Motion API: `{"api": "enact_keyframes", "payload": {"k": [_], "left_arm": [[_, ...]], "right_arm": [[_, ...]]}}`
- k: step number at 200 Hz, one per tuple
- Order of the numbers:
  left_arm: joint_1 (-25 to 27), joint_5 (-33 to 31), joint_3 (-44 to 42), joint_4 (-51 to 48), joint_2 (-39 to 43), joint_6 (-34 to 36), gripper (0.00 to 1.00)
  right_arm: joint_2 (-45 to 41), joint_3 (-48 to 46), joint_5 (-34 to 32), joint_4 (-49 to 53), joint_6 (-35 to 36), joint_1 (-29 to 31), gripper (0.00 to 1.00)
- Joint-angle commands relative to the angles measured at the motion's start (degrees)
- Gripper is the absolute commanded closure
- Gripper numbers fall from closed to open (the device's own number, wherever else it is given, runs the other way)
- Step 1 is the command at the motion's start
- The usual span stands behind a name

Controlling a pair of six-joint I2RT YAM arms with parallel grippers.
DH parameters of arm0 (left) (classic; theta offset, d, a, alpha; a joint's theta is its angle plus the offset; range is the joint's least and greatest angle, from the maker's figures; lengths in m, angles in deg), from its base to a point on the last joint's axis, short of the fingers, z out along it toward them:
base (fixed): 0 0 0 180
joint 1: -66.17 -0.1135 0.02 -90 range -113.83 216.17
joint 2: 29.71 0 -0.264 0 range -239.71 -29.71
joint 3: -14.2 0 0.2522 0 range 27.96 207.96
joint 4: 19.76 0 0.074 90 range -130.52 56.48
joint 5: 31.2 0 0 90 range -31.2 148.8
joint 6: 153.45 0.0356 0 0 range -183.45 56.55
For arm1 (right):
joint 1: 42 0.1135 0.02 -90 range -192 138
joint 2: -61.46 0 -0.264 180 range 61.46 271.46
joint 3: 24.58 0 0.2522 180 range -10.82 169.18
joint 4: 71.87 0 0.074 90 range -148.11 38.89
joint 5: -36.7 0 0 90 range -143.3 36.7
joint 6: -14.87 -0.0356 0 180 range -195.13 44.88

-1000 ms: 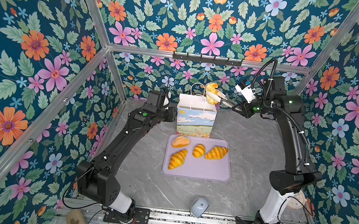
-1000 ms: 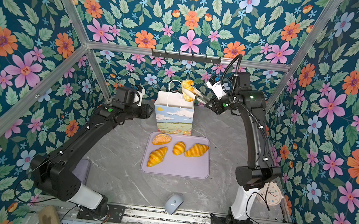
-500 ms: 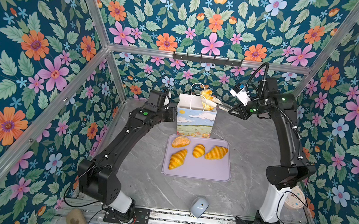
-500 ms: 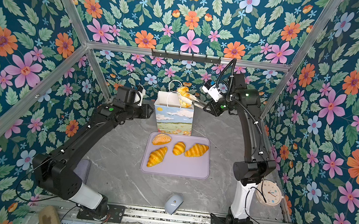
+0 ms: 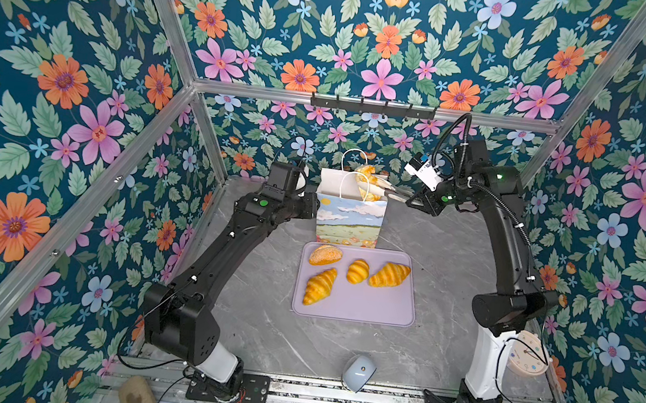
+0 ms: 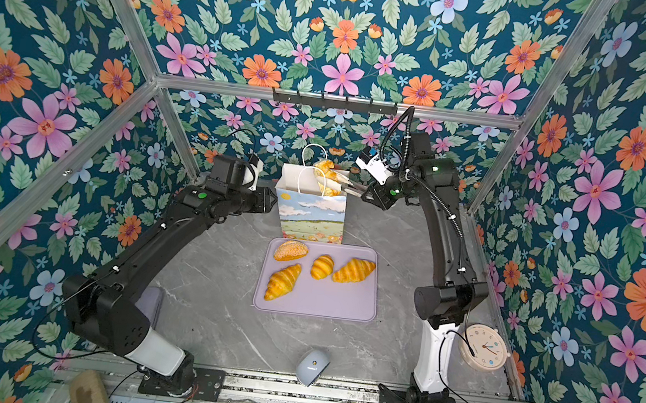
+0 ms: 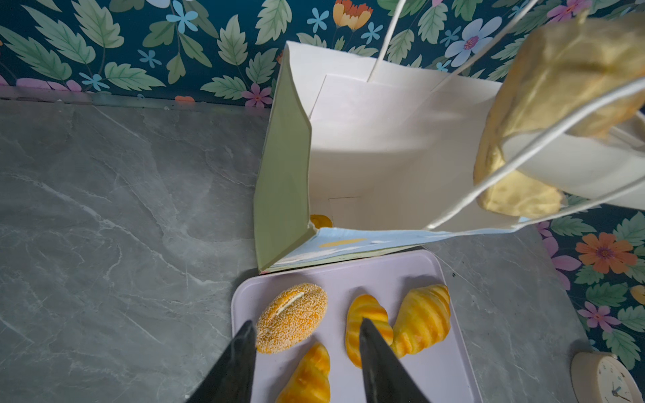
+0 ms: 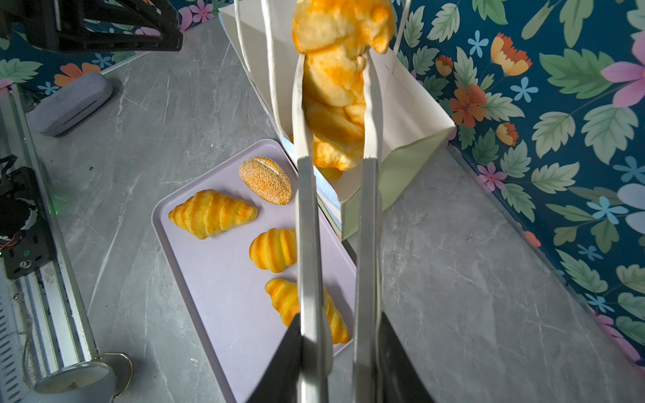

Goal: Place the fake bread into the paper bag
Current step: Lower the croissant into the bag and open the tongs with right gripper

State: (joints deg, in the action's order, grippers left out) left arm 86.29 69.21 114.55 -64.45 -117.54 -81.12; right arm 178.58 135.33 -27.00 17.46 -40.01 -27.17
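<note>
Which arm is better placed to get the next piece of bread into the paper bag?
Right. The right gripper holds tongs clamped on a croissant above the open paper bag; it probably need only release. The left gripper hangs open and empty beside the bag.

Table (image 5: 255, 328): grey marbled slab, filling the lower middle in both top views.
Paper bag (image 5: 348, 222): stands upright at the middle of the frame, just behind the tray.
Tray (image 5: 354, 307): lilac with rounded corners, flat on the slab below the bag.
Domed object: pale blue, lower centre (just short of the metal rail (image 5: 331, 392)).
Case (image 6: 153, 303): grey oblong at lower left, half hidden behind an arm.
Clock (image 5: 528, 355): cream and round, at the right edge; it lies flat.
</note>
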Motion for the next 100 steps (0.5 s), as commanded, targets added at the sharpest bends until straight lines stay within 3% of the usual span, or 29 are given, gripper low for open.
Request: {"api": "enact_keyframes", "payload": {"k": [1, 100], "left_arm": [[-0.05, -0.05, 0.16, -0.17, 0.25, 0.03, 0.51], [-0.07, 0.28, 0.76, -0.18, -0.82, 0.26, 0.51]], "right_arm": [[1.13, 1.79, -0.53, -0.01, 1.8, 0.69, 0.75], [0.3, 3.5, 0.73, -2.04, 2.24, 0.99, 0.74]]}}
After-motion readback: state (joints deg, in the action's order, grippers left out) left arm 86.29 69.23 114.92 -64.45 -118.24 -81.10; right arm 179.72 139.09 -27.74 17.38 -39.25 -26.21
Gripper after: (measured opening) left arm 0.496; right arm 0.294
